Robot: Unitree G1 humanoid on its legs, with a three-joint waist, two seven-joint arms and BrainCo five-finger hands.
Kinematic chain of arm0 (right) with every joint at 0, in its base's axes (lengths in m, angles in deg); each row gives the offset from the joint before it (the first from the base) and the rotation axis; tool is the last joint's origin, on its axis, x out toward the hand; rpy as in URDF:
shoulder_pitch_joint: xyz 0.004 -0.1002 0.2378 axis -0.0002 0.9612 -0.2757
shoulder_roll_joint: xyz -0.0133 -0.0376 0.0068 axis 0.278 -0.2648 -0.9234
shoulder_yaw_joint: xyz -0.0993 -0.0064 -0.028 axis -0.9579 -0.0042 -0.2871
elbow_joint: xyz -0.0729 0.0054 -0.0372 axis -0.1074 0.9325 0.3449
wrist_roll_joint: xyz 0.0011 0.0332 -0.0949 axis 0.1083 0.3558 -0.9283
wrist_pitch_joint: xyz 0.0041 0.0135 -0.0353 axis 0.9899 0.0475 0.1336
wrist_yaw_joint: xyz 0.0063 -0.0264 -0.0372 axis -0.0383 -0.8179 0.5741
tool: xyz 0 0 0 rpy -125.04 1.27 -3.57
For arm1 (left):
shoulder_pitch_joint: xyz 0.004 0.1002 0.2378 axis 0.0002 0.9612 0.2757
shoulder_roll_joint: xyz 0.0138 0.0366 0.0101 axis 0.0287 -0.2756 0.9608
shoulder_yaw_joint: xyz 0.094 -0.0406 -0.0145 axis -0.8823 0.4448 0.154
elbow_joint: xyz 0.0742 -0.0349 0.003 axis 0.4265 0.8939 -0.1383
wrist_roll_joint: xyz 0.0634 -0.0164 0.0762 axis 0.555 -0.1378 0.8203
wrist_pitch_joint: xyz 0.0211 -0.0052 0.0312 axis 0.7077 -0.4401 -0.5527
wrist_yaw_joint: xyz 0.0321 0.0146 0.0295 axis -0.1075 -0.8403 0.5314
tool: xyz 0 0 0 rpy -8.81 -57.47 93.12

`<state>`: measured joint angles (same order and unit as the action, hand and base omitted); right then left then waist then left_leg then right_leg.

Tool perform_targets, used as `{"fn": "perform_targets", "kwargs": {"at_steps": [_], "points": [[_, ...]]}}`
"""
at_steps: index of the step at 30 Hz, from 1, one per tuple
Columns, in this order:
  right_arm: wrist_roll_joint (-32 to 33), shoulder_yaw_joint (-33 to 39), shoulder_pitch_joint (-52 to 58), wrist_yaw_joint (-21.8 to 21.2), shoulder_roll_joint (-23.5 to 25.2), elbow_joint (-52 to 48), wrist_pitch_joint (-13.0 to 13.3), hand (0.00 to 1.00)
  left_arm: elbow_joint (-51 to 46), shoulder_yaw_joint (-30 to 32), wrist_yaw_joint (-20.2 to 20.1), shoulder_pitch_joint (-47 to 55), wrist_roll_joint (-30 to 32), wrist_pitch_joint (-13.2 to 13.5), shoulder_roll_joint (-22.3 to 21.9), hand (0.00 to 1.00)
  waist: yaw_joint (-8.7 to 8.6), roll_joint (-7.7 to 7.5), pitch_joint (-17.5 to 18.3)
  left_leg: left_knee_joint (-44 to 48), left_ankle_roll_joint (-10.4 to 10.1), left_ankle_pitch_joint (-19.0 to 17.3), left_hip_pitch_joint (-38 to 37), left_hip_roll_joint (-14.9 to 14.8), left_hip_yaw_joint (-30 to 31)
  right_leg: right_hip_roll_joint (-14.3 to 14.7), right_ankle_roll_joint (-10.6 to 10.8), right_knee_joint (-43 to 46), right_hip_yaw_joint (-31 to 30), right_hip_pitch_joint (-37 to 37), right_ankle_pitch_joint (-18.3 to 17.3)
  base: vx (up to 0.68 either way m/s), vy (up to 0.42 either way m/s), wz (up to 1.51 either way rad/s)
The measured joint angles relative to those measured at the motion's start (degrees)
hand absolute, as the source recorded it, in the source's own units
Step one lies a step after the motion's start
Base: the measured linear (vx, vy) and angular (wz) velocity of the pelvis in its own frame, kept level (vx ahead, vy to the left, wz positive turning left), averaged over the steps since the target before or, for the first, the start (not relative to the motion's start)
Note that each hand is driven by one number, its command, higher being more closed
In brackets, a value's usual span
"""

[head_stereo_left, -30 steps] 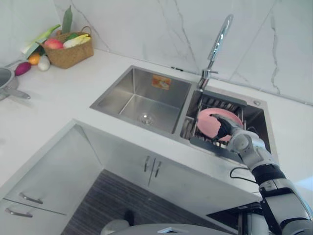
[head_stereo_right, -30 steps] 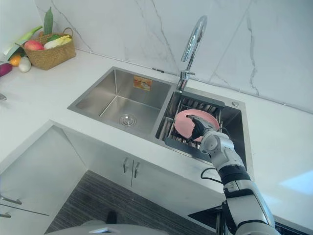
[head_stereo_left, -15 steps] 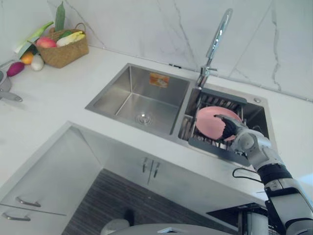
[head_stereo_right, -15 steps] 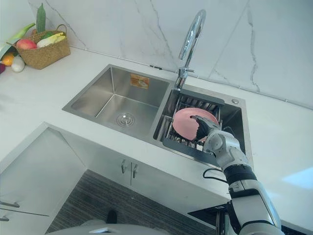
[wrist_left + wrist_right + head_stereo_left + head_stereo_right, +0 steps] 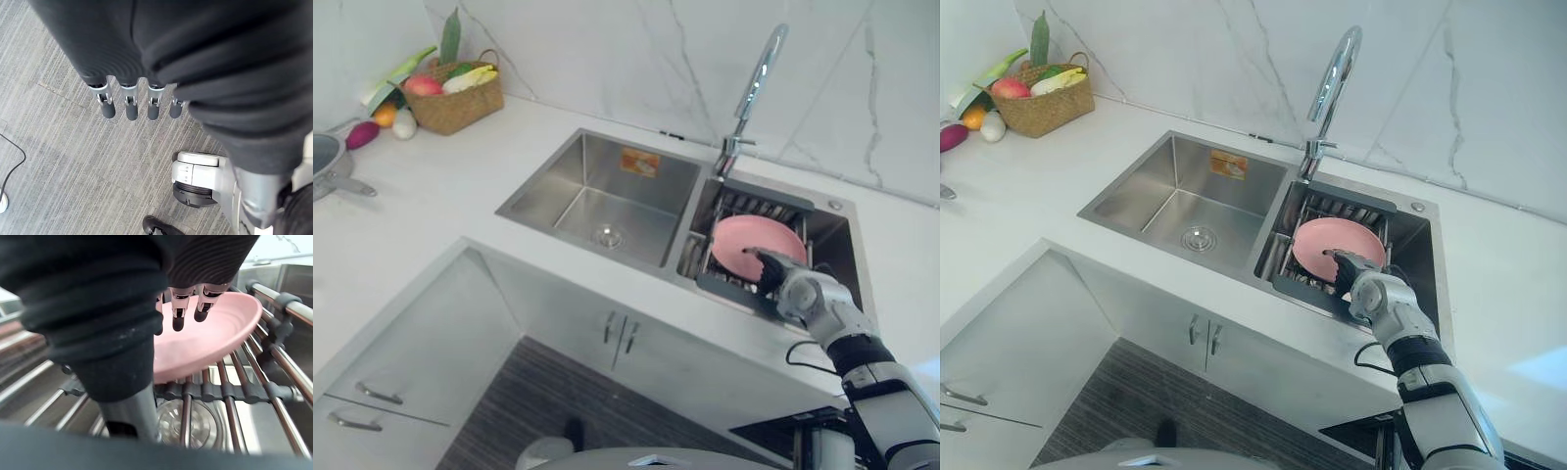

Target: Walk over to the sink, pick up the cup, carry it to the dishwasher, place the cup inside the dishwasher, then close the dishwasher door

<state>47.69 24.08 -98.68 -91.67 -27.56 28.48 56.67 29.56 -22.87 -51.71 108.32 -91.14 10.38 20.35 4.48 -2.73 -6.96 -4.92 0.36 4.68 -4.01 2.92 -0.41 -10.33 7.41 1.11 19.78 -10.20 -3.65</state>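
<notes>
A pink plate (image 5: 749, 245) leans in the wire rack (image 5: 756, 208) over the right basin of the steel sink (image 5: 607, 191). My right hand (image 5: 773, 272) is at the plate's near right edge, its fingers (image 5: 178, 313) hanging straight over the plate's (image 5: 215, 333) hollow without curling round it. Below the rack bars (image 5: 274, 367) lies a round shiny thing (image 5: 188, 423); I cannot tell whether it is a cup or the drain. My left hand (image 5: 127, 105) hangs open over the grey striped floor, holding nothing.
A tall chrome faucet (image 5: 759, 78) rises behind the sink. On the white counter at the far left stand a wicker basket (image 5: 455, 98) of fruit and a pan (image 5: 328, 162). Grey cabinet fronts (image 5: 421, 362) run below the counter, with striped floor between them.
The view has shifted a little. My right hand has drawn back slightly from the middle of the pink plate toward its near right edge. The plate stays in the rack.
</notes>
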Motion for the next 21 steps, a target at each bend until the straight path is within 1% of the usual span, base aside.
{"fn": "perform_targets", "kwargs": {"at_steps": [2,3,10,13,15,18,21], "points": [[-1.78,-0.54,-0.01,0.02,0.17,0.48,-0.62,0.00,-0.03,0.00,-0.01,-0.23,0.00,-0.03,0.46,0.00,0.10,-0.01,-0.01,0.00,0.14,0.09,0.03,0.07,0.13,-0.02,0.05,0.08,0.06,-0.05,0.01,0.00,0.000,0.00],[-1.82,-0.54,-0.02,0.15,0.35,1.28,-0.84,0.00,-0.11,0.01,-0.02,-0.34,0.00,-0.02,0.78,0.00,0.27,-0.02,-0.01,0.00,0.49,0.34,0.02,0.10,0.21,-0.03,0.27,0.16,0.08,-0.06,0.14,0.00,0.000,0.00],[-1.88,-0.53,-0.13,0.86,0.39,1.44,-1.39,0.00,-0.09,0.01,-0.05,-0.36,0.00,0.00,1.06,0.00,0.34,0.04,-0.09,0.00,0.49,0.36,0.00,0.19,0.39,-0.06,0.27,0.21,0.31,-0.13,0.12,0.01,-0.003,0.01],[-3.25,-0.59,-0.13,2.04,0.61,1.56,-2.29,0.00,-0.04,0.00,-0.08,-0.36,0.00,0.02,1.19,0.00,0.48,0.34,-0.29,-0.01,0.52,0.41,0.01,0.26,0.45,-0.14,0.00,0.25,0.36,-0.13,-0.21,-0.01,0.001,0.01],[-3.97,-0.70,-0.18,3.72,0.61,1.90,-2.82,0.00,-0.04,-0.03,-0.08,-0.36,0.00,0.12,1.33,0.00,0.46,0.55,-0.56,-0.01,0.30,0.26,0.08,0.35,0.57,-0.27,0.04,0.25,0.60,-0.12,-0.26,-0.02,0.008,0.05],[-4.01,-0.69,-0.21,5.97,0.61,2.08,-3.79,0.00,-0.04,-0.11,-0.08,-0.36,0.01,0.18,1.69,0.00,0.47,0.47,-0.96,-0.01,0.21,0.22,0.26,0.39,0.71,-0.33,0.05,0.24,0.67,0.03,-0.32,-0.01,0.004,0.01],[-4.04,-0.56,-0.33,8.35,0.61,2.16,-3.96,0.00,-0.05,-0.48,-0.08,-0.37,0.01,0.21,2.22,0.00,0.39,0.36,-1.10,-0.01,0.16,0.31,0.87,0.45,1.07,-0.34,0.03,0.18,0.99,0.41,-0.31,0.01,0.001,0.05]]}}
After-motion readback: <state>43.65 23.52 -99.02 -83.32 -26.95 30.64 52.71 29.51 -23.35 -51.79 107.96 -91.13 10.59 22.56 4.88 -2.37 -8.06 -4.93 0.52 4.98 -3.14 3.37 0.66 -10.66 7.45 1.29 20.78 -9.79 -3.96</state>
